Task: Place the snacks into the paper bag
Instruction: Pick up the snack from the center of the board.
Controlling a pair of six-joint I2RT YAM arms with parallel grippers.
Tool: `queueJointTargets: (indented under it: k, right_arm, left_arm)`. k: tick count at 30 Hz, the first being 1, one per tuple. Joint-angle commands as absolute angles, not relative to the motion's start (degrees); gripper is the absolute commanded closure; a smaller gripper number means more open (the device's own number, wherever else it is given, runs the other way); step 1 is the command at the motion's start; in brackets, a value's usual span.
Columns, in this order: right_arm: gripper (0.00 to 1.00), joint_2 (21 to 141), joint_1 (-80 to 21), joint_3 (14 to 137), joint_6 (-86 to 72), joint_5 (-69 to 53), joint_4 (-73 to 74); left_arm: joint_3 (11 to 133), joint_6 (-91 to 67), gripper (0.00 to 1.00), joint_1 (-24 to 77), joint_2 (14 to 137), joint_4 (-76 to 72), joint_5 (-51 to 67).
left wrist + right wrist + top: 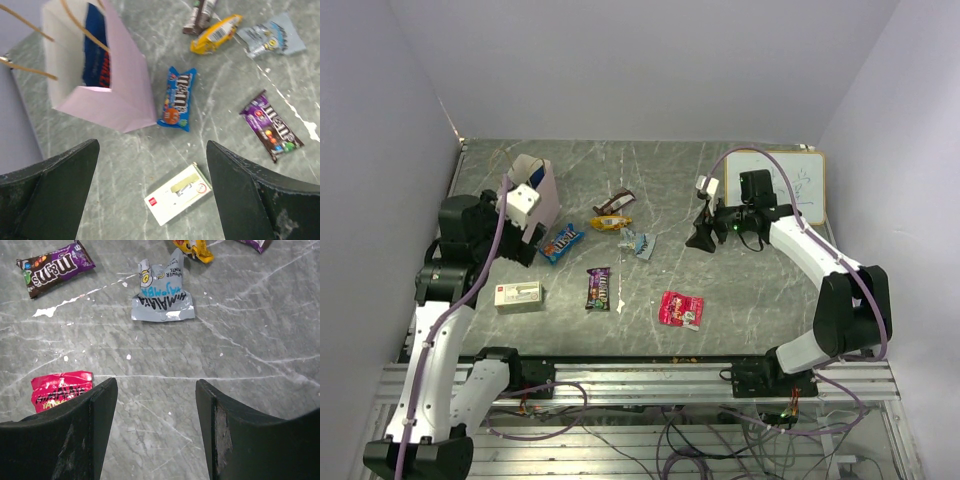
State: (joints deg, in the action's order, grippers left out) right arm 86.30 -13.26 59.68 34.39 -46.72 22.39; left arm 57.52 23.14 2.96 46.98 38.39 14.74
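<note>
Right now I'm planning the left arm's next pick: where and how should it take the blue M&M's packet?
The blue M&M's packet lies flat and long, one end almost against a corner of the paper bag. Come straight down and pinch across its narrow width toward the other end, where the left claw has room.

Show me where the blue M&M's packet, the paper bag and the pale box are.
blue M&M's packet [176, 100], left wrist view, middle of the wrapper.
paper bag [127, 85], left wrist view, its pink outer side wall.
pale box [177, 195], left wrist view, centre of its top face.
</note>
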Motion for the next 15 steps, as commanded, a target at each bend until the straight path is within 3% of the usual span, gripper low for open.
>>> queueJointTargets:
  k: [1, 15]
  right_arm:
    - [0.36, 86.3, -13.3, 59.9, 34.4, -46.7, 22.5]
    - [0.32, 79.7, -24.7, 50.2, 45.1, -23.1, 36.9]
  left_arm:
    - [54.5, 26.4, 0.01, 2.5, 45.1, 40.2, 23.6]
    - [51.7, 37.3, 0.01, 2.7, 47.9, 39.1, 20.5]
